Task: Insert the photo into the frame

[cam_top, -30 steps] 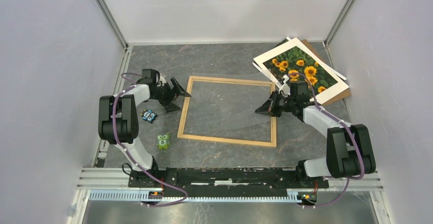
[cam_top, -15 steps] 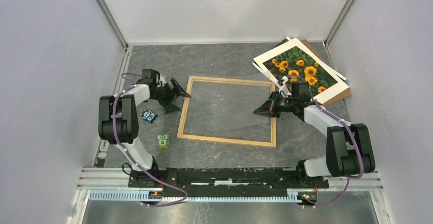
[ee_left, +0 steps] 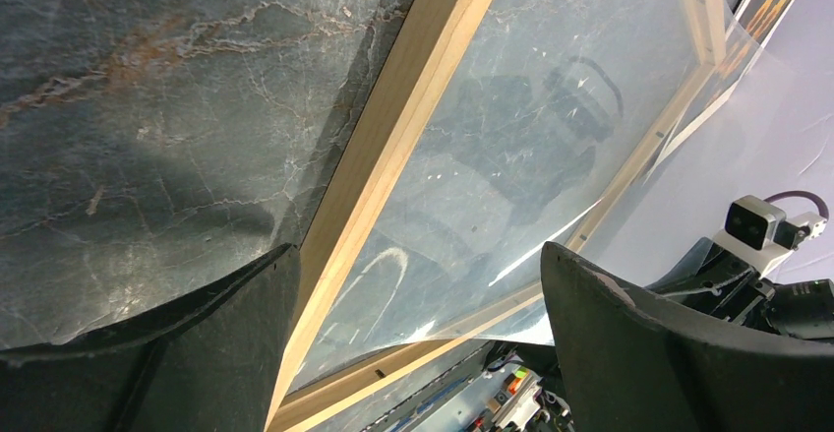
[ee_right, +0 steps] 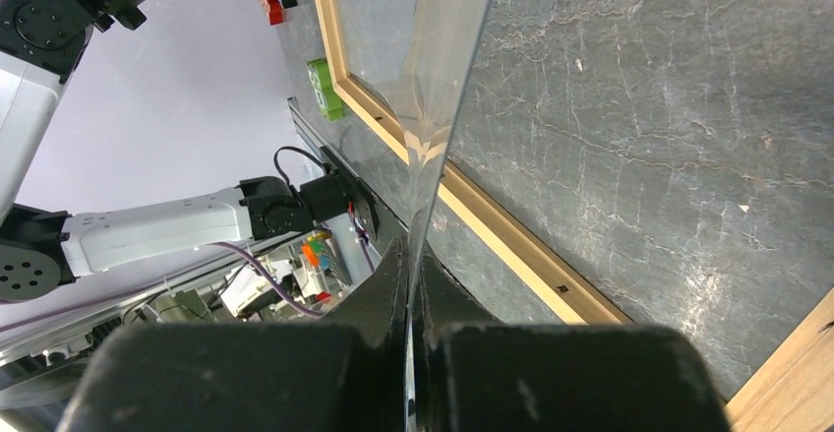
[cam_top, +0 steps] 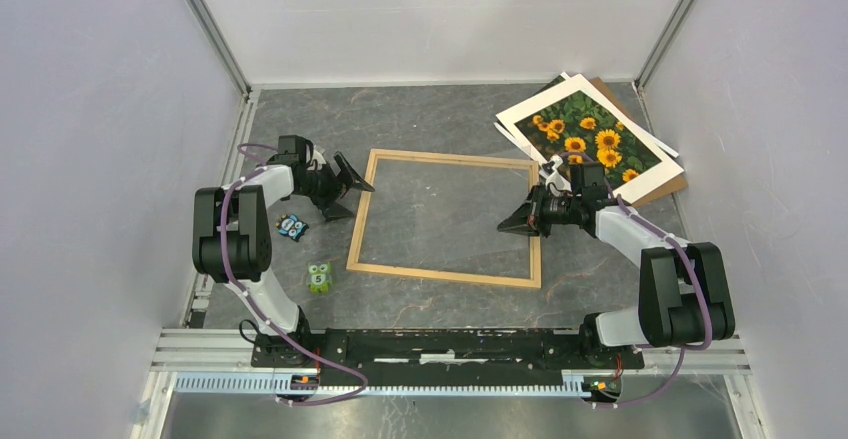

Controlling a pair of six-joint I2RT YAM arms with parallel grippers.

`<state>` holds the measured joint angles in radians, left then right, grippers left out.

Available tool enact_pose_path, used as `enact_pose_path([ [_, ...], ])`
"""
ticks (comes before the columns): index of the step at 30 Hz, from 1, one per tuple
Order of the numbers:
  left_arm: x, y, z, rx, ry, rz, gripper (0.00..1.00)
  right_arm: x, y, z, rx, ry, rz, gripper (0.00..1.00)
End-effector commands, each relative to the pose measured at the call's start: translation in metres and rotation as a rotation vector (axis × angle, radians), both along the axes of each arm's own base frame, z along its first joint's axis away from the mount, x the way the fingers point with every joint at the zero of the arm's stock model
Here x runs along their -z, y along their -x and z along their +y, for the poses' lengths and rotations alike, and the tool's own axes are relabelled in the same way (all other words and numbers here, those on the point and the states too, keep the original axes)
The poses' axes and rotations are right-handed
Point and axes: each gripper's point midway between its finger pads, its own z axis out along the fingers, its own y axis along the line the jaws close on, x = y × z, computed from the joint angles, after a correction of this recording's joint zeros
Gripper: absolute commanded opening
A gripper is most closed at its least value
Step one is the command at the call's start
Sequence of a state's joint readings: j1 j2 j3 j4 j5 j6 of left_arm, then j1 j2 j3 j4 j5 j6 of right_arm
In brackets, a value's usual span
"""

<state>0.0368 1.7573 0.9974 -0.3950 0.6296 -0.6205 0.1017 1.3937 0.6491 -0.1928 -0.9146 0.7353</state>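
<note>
At two o'clock on the desk the photo lies face up, long axis ten-to-four, just beyond the right fingers, which are clamped on a clear sheet over the frame. Left fingers, spread wide at nine o'clock, are well apart.

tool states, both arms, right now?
left tool: open, holding nothing, at the left strip of the frame.
right tool: closed on the edge of the clear sheet.
</note>
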Motion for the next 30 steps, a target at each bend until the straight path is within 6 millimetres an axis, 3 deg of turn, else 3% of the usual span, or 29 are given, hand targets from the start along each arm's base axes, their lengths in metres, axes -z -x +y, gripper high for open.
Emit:
enact_pose_path([
  [1,-0.012,-0.006,-0.001,0.033,-0.014,-0.064,0.97,-0.023,-0.005,0.004,-0.032,-0.038,-0.071,0.00],
  [11,-0.010,-0.006,-0.001,0.035,-0.011,-0.057,0.98,-0.029,-0.005,0.004,-0.043,-0.043,-0.087,0.00],
  [30,-0.006,-0.005,-0.002,0.036,-0.012,-0.047,1.00,-0.015,0.014,0.011,-0.110,0.001,-0.038,0.00],
])
